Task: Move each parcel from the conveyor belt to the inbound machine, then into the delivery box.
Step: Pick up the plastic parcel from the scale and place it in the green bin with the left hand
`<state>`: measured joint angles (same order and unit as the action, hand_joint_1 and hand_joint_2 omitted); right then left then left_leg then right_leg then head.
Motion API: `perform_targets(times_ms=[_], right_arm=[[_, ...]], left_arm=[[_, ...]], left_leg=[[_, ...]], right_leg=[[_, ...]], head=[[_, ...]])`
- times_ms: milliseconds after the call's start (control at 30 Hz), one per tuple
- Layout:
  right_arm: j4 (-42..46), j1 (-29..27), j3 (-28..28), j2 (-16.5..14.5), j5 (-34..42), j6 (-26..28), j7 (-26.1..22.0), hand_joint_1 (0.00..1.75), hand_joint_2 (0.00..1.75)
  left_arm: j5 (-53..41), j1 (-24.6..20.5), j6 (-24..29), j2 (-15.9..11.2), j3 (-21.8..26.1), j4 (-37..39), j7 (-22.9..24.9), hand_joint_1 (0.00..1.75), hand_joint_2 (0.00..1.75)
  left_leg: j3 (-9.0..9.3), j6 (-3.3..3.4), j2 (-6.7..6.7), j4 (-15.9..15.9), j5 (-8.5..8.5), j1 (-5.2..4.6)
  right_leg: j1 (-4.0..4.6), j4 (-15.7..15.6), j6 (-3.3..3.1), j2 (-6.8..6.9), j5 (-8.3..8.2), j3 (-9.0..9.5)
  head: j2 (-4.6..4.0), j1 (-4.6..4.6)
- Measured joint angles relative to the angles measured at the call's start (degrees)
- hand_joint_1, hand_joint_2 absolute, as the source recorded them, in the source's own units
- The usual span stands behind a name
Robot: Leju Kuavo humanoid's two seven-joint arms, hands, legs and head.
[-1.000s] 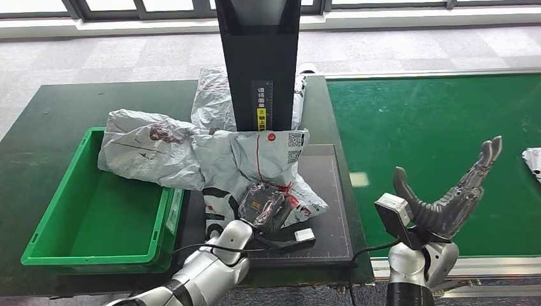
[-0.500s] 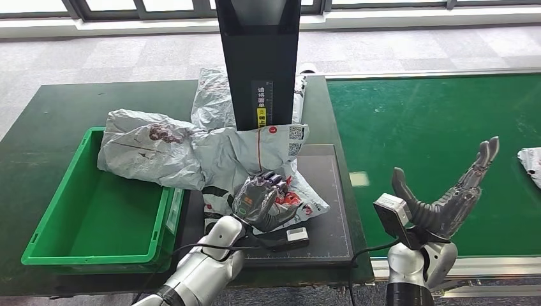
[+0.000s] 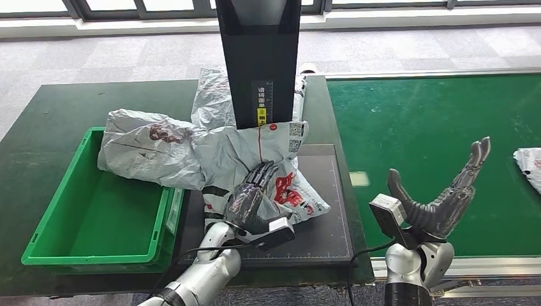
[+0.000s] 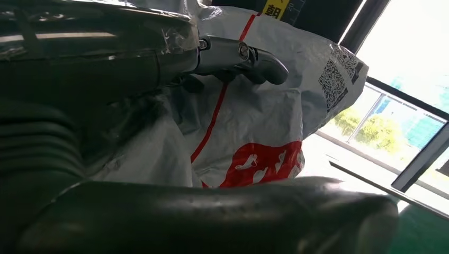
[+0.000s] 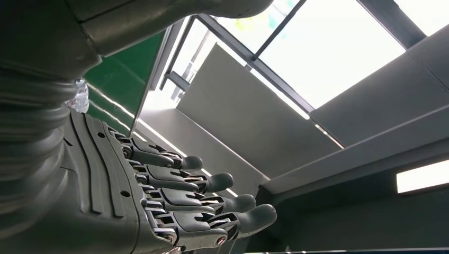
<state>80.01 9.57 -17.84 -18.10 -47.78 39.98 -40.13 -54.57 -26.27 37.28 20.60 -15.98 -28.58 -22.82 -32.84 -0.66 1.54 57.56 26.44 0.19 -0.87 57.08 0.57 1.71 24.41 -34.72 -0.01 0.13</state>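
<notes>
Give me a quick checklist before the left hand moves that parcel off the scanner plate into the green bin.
1. Left hand on the grey parcel: ok, its fingers lie on the wrapping.
2. Firm grasp: cannot tell, no closed hold shows.
3. Parcel free to move: not ok, it lies against another parcel and the black scanner column.
4. Green bin has room: ok, though that other parcel overhangs its rim.
5. Right hand out of the way: ok, open above the green belt.

Head view: even daylight, sharp, soft shadows. Left wrist view: foreground dark, blurred; window (image 4: 407, 79) overexposed. Right wrist view: backlit, ceiling light (image 5: 423, 177) glaring, fingers (image 5: 212, 203) in focus.
</notes>
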Motion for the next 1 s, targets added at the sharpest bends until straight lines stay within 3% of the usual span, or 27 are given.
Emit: perform_targets(times_ms=[33, 1000], right_arm=[[0.0, 0.0, 0.0, 0.0, 0.0, 0.0, 0.0, 0.0, 1.75], [-0.7, 0.0, 0.0, 0.0, 0.4, 0.0, 0.0, 0.0, 1.75]], left_arm=[[0.4, -0.1, 0.0, 0.0, 0.0, 0.2, -0.2, 0.0, 1.75], [-9.0, -1.1, 0.2, 0.2, 1.2, 4.0, 6.9, 0.0, 1.75]], left_leg=[[0.0, 0.0, 0.0, 0.0, 0.0, 0.0], [0.01, 0.0, 0.01, 0.0, 0.0, 0.0]], right_leg=[[0.0, 0.0, 0.0, 0.0, 0.0, 0.0], [0.0, 0.0, 0.0, -0.01, 0.0, 0.0]], head=[[0.0, 0.01], [0.01, 0.0]])
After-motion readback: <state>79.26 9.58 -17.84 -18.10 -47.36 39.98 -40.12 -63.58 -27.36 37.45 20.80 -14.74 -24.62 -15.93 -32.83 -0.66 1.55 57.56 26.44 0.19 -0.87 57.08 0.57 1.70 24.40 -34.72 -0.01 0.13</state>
